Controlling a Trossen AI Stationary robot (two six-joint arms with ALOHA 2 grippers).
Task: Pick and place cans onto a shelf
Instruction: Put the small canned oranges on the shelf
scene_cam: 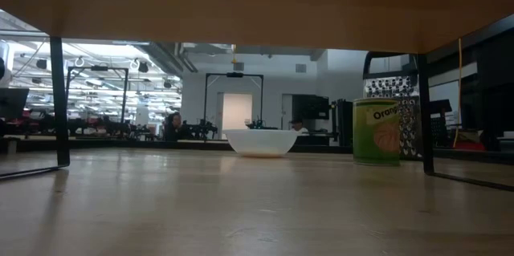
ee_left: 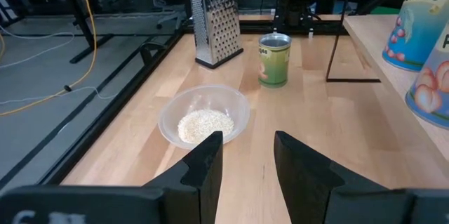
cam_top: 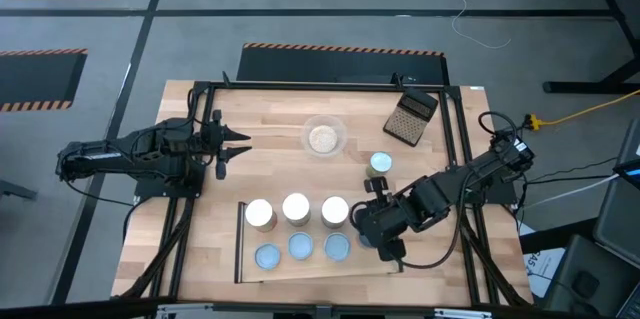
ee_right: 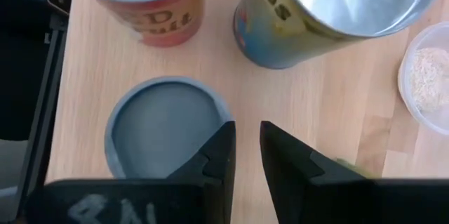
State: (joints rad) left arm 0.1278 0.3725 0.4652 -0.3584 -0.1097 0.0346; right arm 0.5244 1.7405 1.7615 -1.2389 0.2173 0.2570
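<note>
Shelf [cam_top: 243, 255] loading: seven cans placed, one can [cam_top: 380, 164] left on surface.
Right tool [cam_top: 374, 225] empty, fingers barely apart, above shelf end; must fetch it. Left tool [cam_top: 238, 146] released, idle.

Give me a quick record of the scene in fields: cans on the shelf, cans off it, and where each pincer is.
cans on shelf: six visible on the shelf, one more likely hidden under the right arm
loose can: green can on the table beside the bowl of grains
right pincer: over the shelf's right end, holding nothing
left pincer: open, waiting near the bowl of grains
</note>
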